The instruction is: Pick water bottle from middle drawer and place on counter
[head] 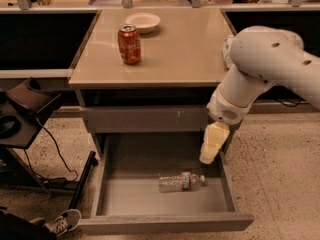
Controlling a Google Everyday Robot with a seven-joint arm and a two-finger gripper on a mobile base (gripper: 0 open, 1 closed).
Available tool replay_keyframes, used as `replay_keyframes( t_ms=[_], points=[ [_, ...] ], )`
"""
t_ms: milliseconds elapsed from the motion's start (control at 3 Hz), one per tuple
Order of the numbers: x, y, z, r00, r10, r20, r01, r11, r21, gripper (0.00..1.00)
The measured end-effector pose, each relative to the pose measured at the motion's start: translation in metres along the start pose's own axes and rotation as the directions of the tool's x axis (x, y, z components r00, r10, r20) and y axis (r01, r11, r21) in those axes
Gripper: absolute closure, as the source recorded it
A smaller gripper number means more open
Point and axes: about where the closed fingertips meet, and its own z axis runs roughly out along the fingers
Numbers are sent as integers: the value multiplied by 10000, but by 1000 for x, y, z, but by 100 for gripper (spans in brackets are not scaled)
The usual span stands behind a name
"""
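Observation:
The water bottle [181, 181] lies on its side on the grey floor of the open middle drawer [165, 223], cap pointing right. My gripper [210, 148] hangs from the white arm [260, 64] over the drawer's right rear part, just above and to the right of the bottle, not touching it. The tan counter [175, 49] tops the cabinet above the drawer.
A red soda can [129, 44] and a pale bowl [143, 22] stand on the counter's left rear. A whitish object [226, 46] at the counter's right edge is partly hidden by my arm. A closed scratched drawer front [145, 119] sits above. A black stand with cables [25, 114] is at left.

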Motion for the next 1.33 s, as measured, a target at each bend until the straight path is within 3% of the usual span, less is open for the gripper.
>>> replay_keyframes(
  t_ms=[333, 667, 1000, 1333],
  points=[
    [-26, -12, 48, 9921, 672, 1059, -651, 9976, -241, 0],
    [-26, -11, 48, 9917, 704, 1072, -686, 9974, -200, 0],
    [-41, -8, 69, 9811, 1207, 1510, -1207, 9926, -97, 0],
    [-59, 8, 132, 9647, 2128, 1551, -2130, 9769, -153, 0]
  ],
)
